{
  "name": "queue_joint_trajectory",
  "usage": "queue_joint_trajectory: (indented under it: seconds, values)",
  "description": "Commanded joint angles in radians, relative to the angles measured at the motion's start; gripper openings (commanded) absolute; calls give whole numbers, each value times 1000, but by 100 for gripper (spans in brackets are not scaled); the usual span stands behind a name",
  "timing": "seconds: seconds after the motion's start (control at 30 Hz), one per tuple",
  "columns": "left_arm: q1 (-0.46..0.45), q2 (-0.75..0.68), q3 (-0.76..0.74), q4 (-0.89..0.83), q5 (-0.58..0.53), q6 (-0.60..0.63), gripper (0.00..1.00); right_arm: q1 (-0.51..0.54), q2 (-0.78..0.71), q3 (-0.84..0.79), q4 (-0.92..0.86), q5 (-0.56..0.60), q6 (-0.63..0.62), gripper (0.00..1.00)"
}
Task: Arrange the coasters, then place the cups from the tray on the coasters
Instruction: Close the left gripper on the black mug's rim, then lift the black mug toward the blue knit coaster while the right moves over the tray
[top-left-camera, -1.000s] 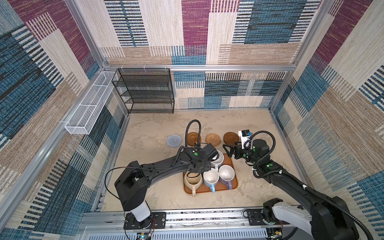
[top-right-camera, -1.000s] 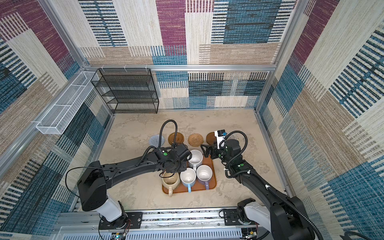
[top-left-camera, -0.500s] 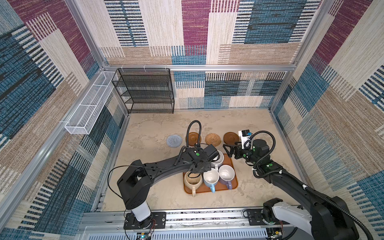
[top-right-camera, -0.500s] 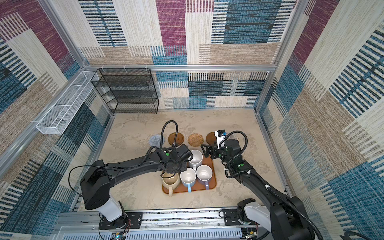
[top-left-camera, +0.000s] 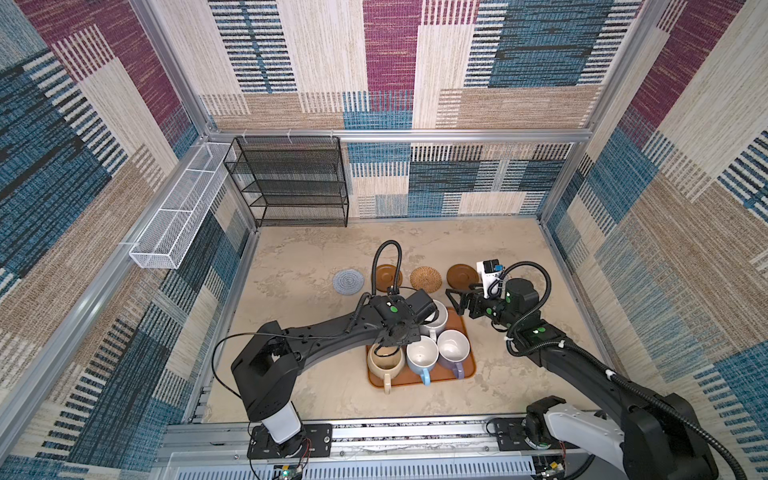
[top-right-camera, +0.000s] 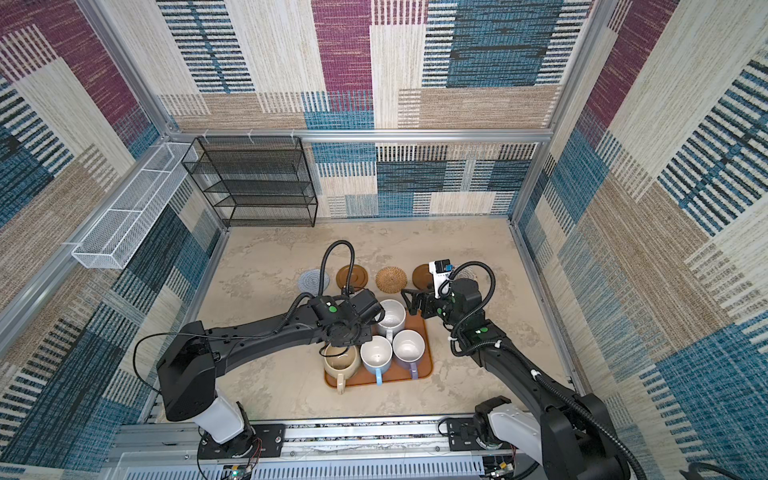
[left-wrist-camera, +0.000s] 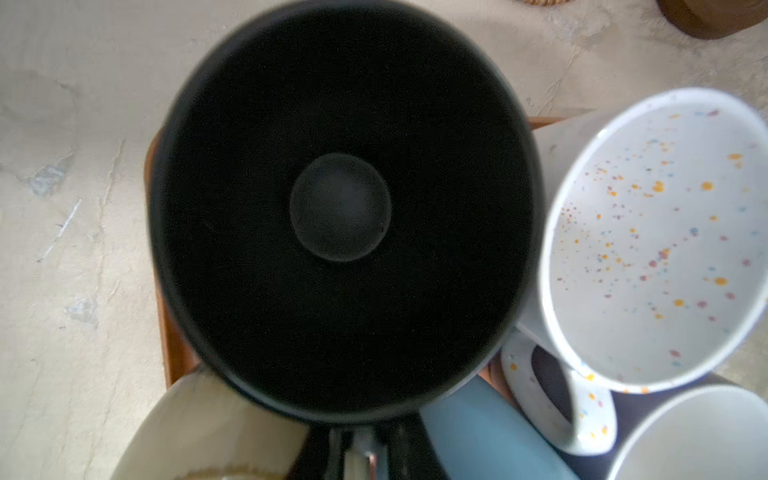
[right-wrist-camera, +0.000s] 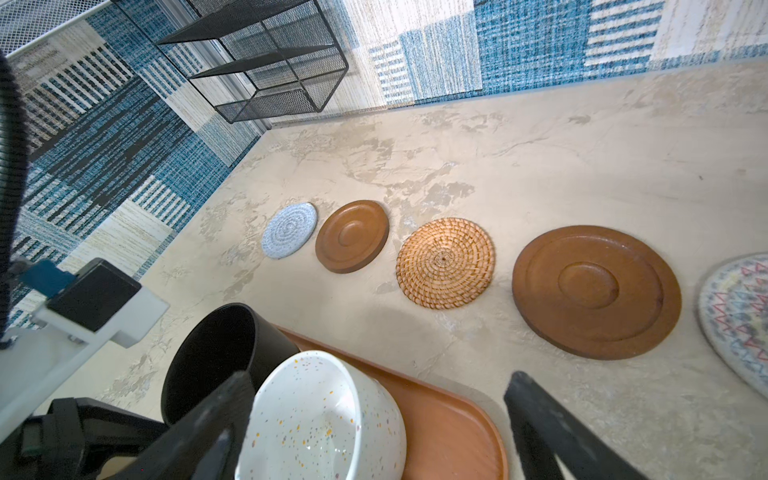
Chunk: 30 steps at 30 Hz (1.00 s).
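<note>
Five coasters lie in a row beyond the tray (top-left-camera: 472, 365): blue-grey woven (top-left-camera: 348, 281), dark brown (top-left-camera: 388, 277), tan rattan (top-left-camera: 426, 279), dark brown (top-left-camera: 462, 276), and pale patterned (right-wrist-camera: 739, 316). On the tray stand the beige (top-left-camera: 385, 360), light blue (top-left-camera: 422, 355), lavender (top-left-camera: 453, 351) and white speckled (top-left-camera: 438, 322) cups. The black cup (left-wrist-camera: 340, 208) is at the tray's far left corner, under my left wrist. My left gripper (left-wrist-camera: 361, 457) is shut on its near side, where the handle is. My right gripper (top-left-camera: 457, 301) stands open beside the white cup (right-wrist-camera: 316, 415), at the tray's far right corner.
A black wire shelf (top-left-camera: 291, 183) stands against the back wall at the left. A white wire basket (top-left-camera: 178, 216) hangs on the left wall. Patterned walls close in the beige table (top-left-camera: 311, 257) on three sides.
My left wrist has edged a little to the right over the tray's far left corner. The right arm has not moved.
</note>
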<state>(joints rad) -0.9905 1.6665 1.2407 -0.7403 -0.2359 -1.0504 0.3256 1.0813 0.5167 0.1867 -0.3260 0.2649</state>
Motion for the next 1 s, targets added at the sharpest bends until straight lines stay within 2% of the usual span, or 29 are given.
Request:
queue_joint_trajectory:
  seconds: [0.0, 0.33, 0.53, 0.6, 0.77, 0.97]
  values:
    - [1, -19, -5, -8, -73, 6, 0, 1, -5, 2, 22, -28, 2, 97]
    - [1, -30, 1, -8, -98, 21, 0, 4, 6, 0, 36, -50, 0, 97]
    - [0, -58, 17, -10, -138, 64, 0, 31, -14, -12, 82, -137, -23, 96]
    - [2, -76, 22, -11, -155, 81, 0, 47, -23, -17, 93, -144, -35, 100]
    - [4, -118, 23, -1, -191, 127, 0, 86, -26, -12, 99, -144, -52, 100]
    - [22, -191, -25, 76, -199, 233, 0, 123, -1, 26, 62, -85, -53, 100]
